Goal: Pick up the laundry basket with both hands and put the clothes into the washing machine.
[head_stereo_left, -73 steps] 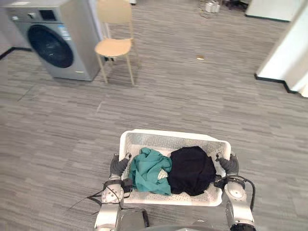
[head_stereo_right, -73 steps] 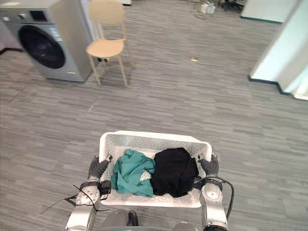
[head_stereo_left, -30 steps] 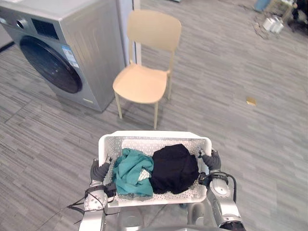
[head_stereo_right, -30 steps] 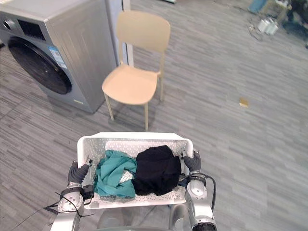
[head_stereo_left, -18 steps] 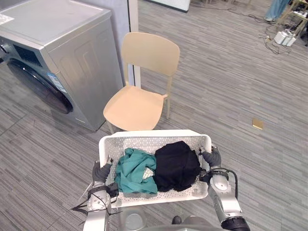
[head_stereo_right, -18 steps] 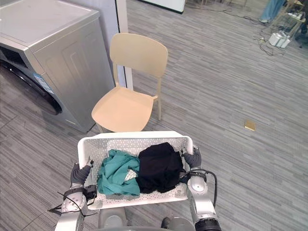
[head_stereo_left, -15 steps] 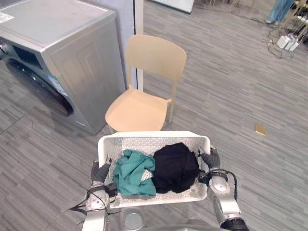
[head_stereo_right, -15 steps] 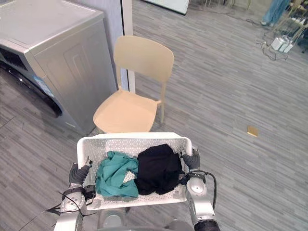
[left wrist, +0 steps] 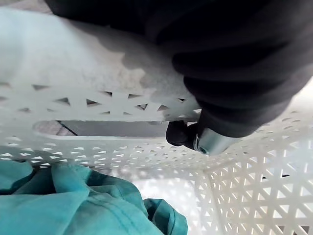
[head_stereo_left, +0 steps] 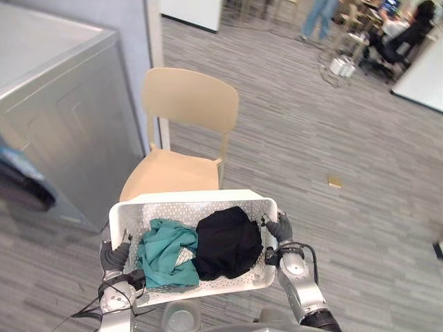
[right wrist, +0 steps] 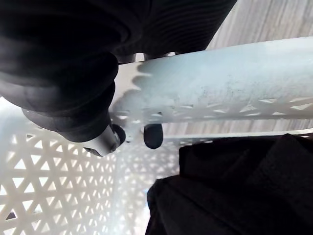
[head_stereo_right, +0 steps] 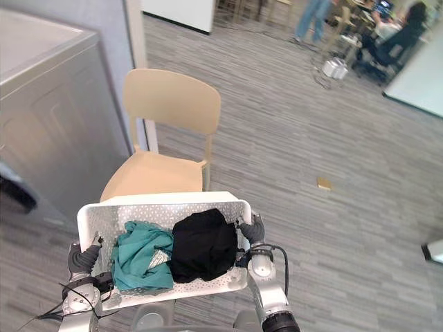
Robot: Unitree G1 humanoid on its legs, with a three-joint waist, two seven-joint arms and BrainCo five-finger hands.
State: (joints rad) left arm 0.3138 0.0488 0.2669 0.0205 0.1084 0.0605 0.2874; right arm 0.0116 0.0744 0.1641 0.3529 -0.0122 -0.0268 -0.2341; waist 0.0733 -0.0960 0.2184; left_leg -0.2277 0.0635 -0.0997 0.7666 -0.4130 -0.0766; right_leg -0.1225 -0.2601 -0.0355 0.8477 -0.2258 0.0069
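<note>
I hold a white perforated laundry basket (head_stereo_left: 194,198) in front of me, off the floor. Inside lie a teal garment (head_stereo_left: 165,253) on the left and a black garment (head_stereo_left: 225,242) on the right. My left hand (head_stereo_left: 115,256) is shut on the basket's left rim, fingertips (left wrist: 179,133) hooked through the handle slot above the teal garment (left wrist: 73,200). My right hand (head_stereo_left: 280,227) is shut on the right rim (right wrist: 220,83), fingertips (right wrist: 153,136) curled over the edge beside the black garment (right wrist: 234,191). The grey washing machine (head_stereo_left: 62,131) stands at the left, its side towards me.
A beige chair (head_stereo_left: 181,142) stands directly beyond the basket, next to the washing machine. A grey wall column (head_stereo_left: 149,41) rises behind the chair. A small tan scrap (head_stereo_left: 334,182) lies on the floor to the right. People (head_stereo_left: 315,17) and office clutter show far back.
The camera has swung and advanced: the washing machine has slid to the view's left edge and the chair sits just beyond the basket. Both hands keep their hold on the basket.
</note>
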